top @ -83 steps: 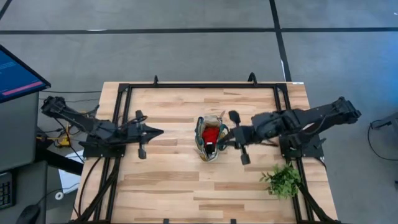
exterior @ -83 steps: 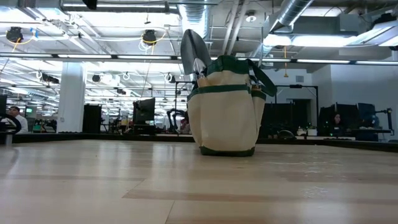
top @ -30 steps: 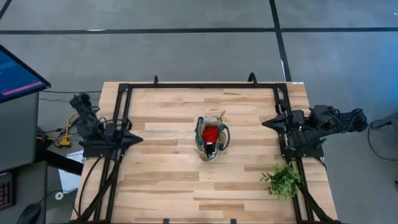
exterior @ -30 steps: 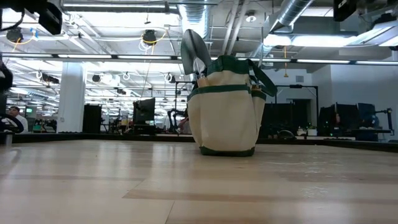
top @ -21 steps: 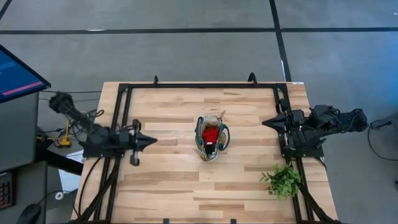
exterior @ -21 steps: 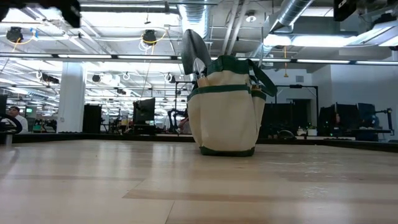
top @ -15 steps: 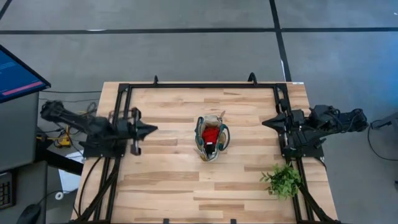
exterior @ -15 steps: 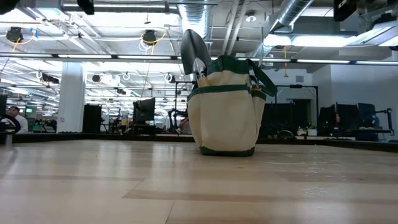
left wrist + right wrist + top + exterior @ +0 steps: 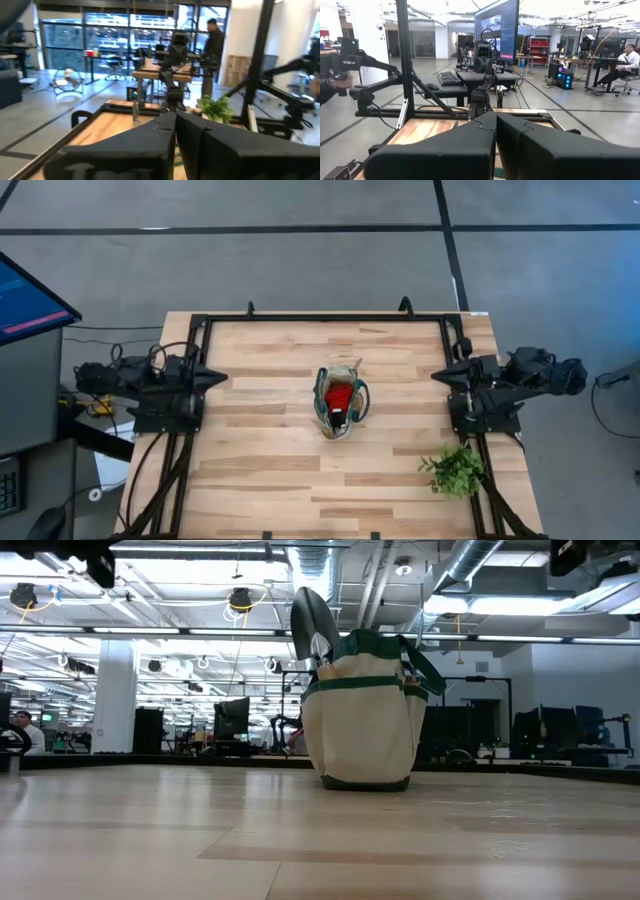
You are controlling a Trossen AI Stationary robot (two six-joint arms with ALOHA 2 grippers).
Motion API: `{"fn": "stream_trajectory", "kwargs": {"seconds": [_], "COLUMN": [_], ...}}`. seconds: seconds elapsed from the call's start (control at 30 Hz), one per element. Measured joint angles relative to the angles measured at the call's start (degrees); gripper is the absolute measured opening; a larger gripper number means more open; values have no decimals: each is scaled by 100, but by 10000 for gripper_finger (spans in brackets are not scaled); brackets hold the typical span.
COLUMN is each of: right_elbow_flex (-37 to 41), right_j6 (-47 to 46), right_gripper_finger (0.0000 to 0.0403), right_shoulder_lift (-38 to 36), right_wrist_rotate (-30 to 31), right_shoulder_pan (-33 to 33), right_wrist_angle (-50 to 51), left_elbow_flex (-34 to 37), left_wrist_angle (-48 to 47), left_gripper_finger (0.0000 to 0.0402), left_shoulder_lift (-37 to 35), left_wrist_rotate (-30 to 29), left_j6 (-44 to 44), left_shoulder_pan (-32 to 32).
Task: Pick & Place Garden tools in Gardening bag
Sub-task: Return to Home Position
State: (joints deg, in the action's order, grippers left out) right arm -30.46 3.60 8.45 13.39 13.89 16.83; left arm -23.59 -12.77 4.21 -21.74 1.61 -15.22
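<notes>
The tan gardening bag (image 9: pixel 340 402) with dark green trim stands upright on its base at the table's middle. In the high view, a small red item (image 9: pixel 341 397) shows inside its open top. In the low view, a grey trowel blade (image 9: pixel 312 625) sticks up out of the bag (image 9: pixel 362 715). The other tools do not show. My left gripper (image 9: pixel 222 376) is shut and empty at the table's left edge; its fingers (image 9: pixel 176 122) meet. My right gripper (image 9: pixel 436 377) is shut and empty at the right edge; its fingers (image 9: pixel 496 122) meet. Both are far from the bag.
A leafy green plant sprig (image 9: pixel 455 470) lies near the table's front right corner. A black frame (image 9: pixel 325 317) runs along the far, left and right edges. Bare wood lies on all sides of the bag. A monitor (image 9: pixel 30 295) stands off the table's left side.
My left gripper has swung out from the left edge toward the table's middle, then drawn back to the left edge. My right gripper has drawn back a long way toward the right edge. The bag has not moved.
</notes>
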Motion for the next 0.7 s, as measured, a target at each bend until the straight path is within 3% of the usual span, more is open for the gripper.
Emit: {"fn": "stream_trajectory", "kwargs": {"seconds": [0.53, 0.7], "right_elbow_flex": [104, 882], "right_j6": [407, 298], "right_gripper_finger": [0, 0], "right_shoulder_lift": [-820, -820], "right_wrist_rotate": [-598, -593], "right_shoulder_pan": [-12, -15], "right_wrist_angle": [404, -401], "left_elbow_flex": [394, 690], "left_wrist_angle": [-211, -19], "left_gripper_finger": [1, 1], "left_shoulder_lift": [-124, -123], "left_wrist_rotate": [484, 505], "left_j6": [-639, -436], "left_shoulder_pan": [-2, -2]}}
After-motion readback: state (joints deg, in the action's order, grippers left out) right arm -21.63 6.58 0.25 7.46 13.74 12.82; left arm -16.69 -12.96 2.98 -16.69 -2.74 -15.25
